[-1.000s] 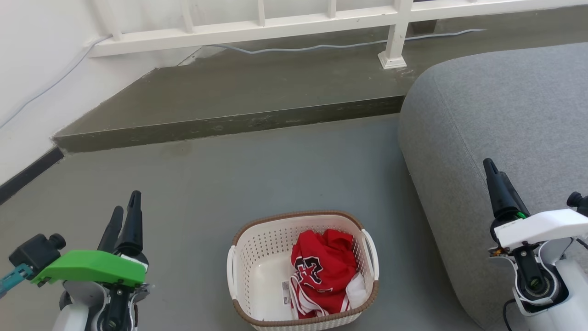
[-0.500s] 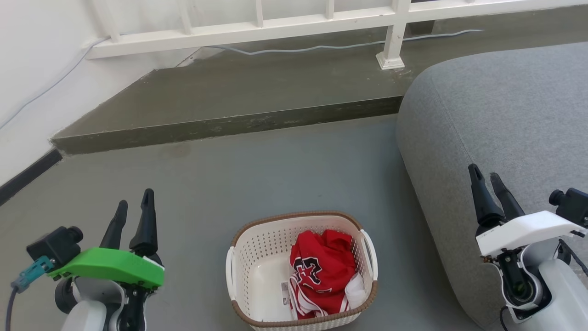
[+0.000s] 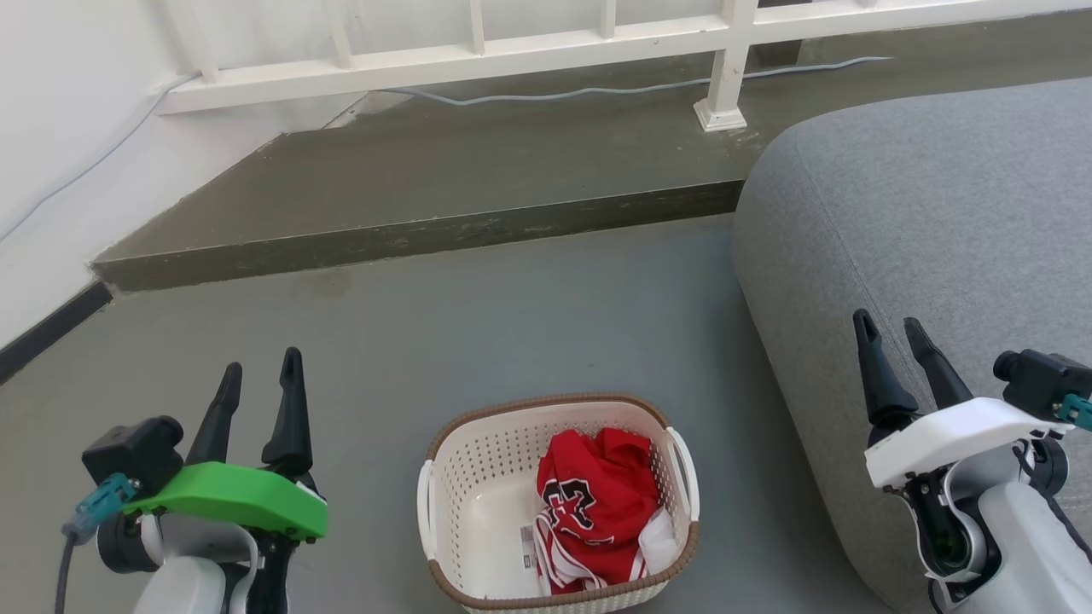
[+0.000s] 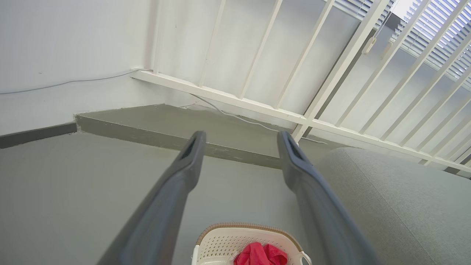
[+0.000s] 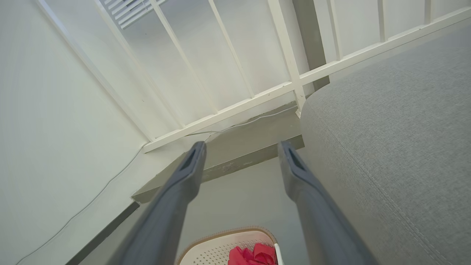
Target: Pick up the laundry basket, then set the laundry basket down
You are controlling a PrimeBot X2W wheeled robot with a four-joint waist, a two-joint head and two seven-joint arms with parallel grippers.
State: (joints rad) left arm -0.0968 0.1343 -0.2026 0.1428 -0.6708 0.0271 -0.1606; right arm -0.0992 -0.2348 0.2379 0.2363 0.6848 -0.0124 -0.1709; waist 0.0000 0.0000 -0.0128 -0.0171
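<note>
Cream-white perforated plastic suggests the laundry basket (image 3: pixel 482 465) is light and fairly stiff, though its thin walls may flex if squeezed. It stands on the grey floor (image 3: pixel 512 324) at the lower centre of the head view, near a grey upholstered seat (image 3: pixel 921 213) on the right. The crumpled red garment (image 3: pixel 597 503) inside probably adds little weight, but it lies toward the right half, so the load may lean that way when lifted. The left handle (image 3: pixel 423 503) and the right handle (image 3: pixel 688 471) look like the sensible holds, one per arm. The left end effector (image 3: pixel 263 362) at lower left and the right end effector (image 3: pixel 887 321) at lower right both have fingers apart, gripping nothing, well apart from the basket. The head view takes in nearly the whole basket. Each wrist view catches its far part at the bottom edge, and the left wrist view adds slatted blinds (image 4: pixel 434 40) beyond the white railing (image 4: pixel 228 99).
</note>
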